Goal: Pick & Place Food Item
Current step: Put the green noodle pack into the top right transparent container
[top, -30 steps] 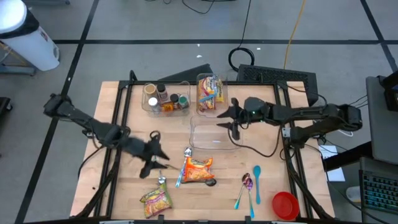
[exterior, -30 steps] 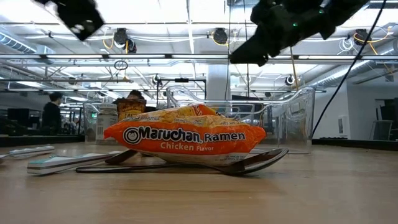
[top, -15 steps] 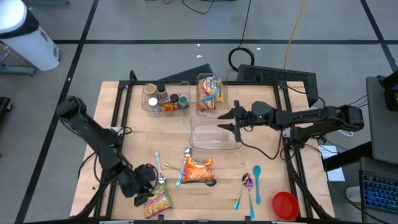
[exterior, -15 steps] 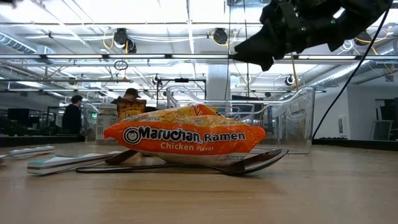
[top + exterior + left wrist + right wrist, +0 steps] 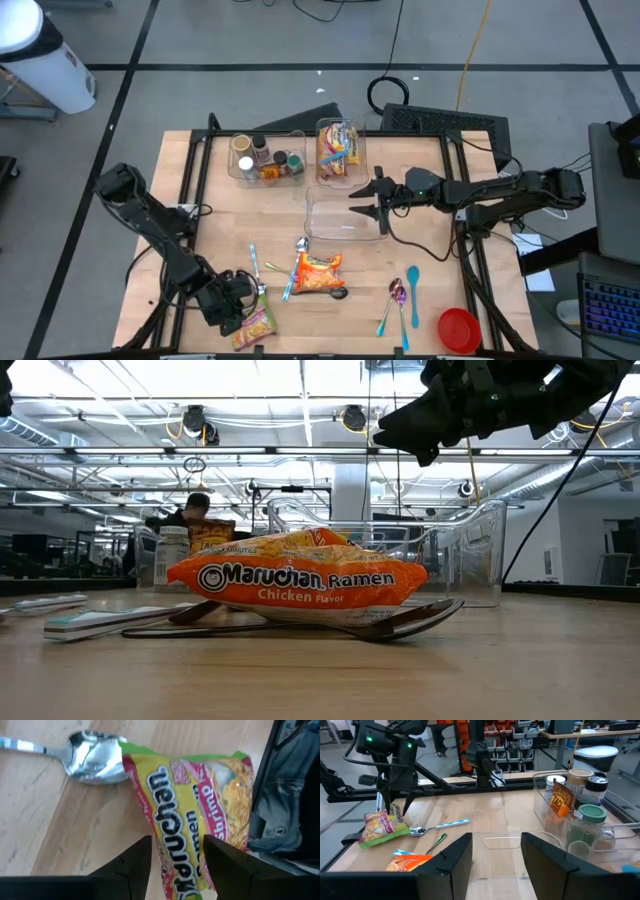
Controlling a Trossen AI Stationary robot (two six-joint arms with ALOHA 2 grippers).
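- Left claw [image 5: 243, 308] hangs over the shrimp ramen packet [image 5: 251, 322] at the near left edge of the surface [image 5: 210, 220]; fingers [image 5: 127, 865] part-open, astride the packet's end, nothing gripped
- Shrimp ramen packet lies flat, one corner touching the bowl of a spoon [image 5: 95, 757], its far side close to the surface edge
- Right claw [image 5: 366, 199] hovers over the clear empty bin [image 5: 345, 217], fingers part-open, empty
- Orange chicken ramen packet [image 5: 318, 273] lies mid-surface on top of another spoon [image 5: 400, 622]
- Risk: fingers may close on a loose foil edge only; judged likely to slip or crumple on lifting
- Risk: descent could nudge the shrimp packet off the near edge, since it sits so close
- Risk: the touching spoon could be caught or dragged along
- Risk: which packet and which bin are meant is unclear; the task does not say
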